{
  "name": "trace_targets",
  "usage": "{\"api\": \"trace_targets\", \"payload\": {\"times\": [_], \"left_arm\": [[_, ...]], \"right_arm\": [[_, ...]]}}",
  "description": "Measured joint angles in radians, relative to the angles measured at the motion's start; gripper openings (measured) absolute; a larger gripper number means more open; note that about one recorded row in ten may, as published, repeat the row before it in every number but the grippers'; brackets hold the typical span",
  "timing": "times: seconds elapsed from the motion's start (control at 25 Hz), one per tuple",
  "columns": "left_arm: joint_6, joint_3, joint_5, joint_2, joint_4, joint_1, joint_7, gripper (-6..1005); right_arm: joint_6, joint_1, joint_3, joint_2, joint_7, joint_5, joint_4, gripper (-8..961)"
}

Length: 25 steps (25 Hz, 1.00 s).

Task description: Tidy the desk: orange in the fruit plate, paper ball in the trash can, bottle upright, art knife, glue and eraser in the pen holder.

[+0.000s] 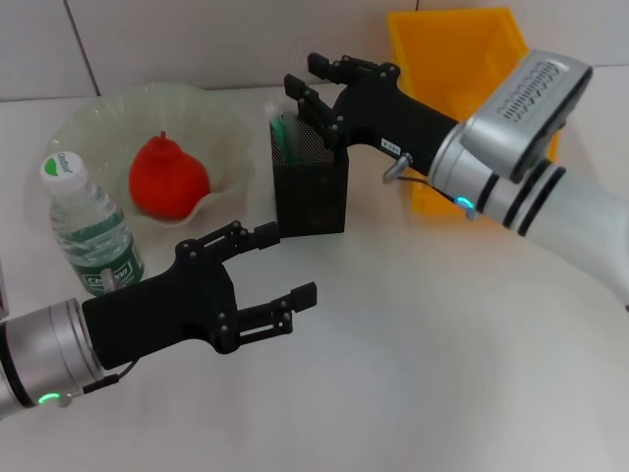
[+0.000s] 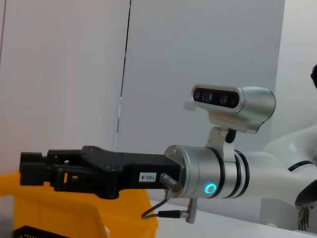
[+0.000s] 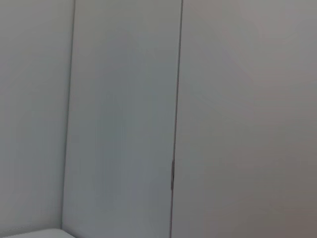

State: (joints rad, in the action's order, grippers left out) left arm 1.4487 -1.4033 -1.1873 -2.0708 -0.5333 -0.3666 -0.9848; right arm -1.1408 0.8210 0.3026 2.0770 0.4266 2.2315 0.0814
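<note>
The orange (image 1: 167, 179) lies in the pale green fruit plate (image 1: 93, 116) at the back left. In front of the plate the bottle (image 1: 90, 228) stands upright. The black mesh pen holder (image 1: 313, 192) stands mid-table with a green item (image 1: 281, 132) poking out of it; I cannot tell what it is. My right gripper (image 1: 307, 79) hovers nearly closed just above the holder's far rim, and it also shows in the left wrist view (image 2: 32, 168). My left gripper (image 1: 287, 264) is open and empty, in front of the holder. The yellow trash can (image 1: 462, 59) stands behind. Paper ball, eraser, art knife and glue are out of view.
The right forearm (image 1: 511, 138) crosses in front of the trash can (image 2: 124, 213). Bare white tabletop (image 1: 442, 334) spreads to the front and right. The right wrist view shows only a pale wall (image 3: 158, 119).
</note>
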Motion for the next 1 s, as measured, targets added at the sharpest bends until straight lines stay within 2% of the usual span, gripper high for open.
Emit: {"api": "trace_targets", "payload": {"times": [0.12,0.24,0.28,0.4,0.44,0.48,0.6,0.64,0.68,0.76,0.92,1.0], "left_arm": [[0.001,0.000,0.000,0.000,0.000,0.002,0.002,822],[0.004,0.000,-0.001,0.000,0.001,0.004,0.007,822],[0.004,0.000,-0.001,0.000,0.000,0.004,0.007,822],[0.005,0.000,-0.001,0.000,0.000,0.004,0.008,822],[0.005,0.000,-0.002,0.001,-0.004,0.006,0.010,822],[0.006,0.000,-0.002,0.001,-0.005,0.006,0.010,822],[0.005,0.004,-0.002,0.003,-0.006,0.007,0.012,822],[0.006,0.004,-0.002,0.006,-0.006,0.007,0.009,822],[0.006,0.004,-0.002,0.006,-0.006,0.007,0.009,822],[0.007,0.002,-0.012,0.010,-0.010,0.003,-0.004,822],[0.026,0.011,-0.083,0.026,-0.024,-0.020,-0.063,822],[0.030,0.011,-0.121,0.032,-0.026,-0.035,-0.092,822]], "right_arm": [[-0.060,-0.022,0.007,0.000,0.000,-0.003,-0.001,274],[-0.128,-0.046,0.006,-0.005,0.062,-0.003,-0.019,441],[-0.197,-0.070,0.002,-0.008,0.145,0.000,-0.060,497],[-0.243,-0.089,0.000,-0.009,0.190,0.001,-0.094,591],[-0.348,-0.135,0.000,-0.009,0.297,0.000,-0.183,622],[-0.348,-0.135,0.000,-0.009,0.297,0.000,-0.183,653],[-0.518,-0.207,-0.006,-0.011,0.427,-0.002,-0.352,739],[-0.640,-0.259,-0.065,-0.014,0.484,-0.001,-0.467,763],[-0.640,-0.259,-0.065,-0.014,0.484,-0.001,-0.467,786],[-0.736,-0.307,-0.165,-0.024,0.540,-0.002,-0.567,833],[-0.901,-0.386,-0.424,-0.041,0.588,-0.002,-0.720,833],[-0.923,-0.400,-0.487,-0.042,0.605,-0.003,-0.756,833]]}}
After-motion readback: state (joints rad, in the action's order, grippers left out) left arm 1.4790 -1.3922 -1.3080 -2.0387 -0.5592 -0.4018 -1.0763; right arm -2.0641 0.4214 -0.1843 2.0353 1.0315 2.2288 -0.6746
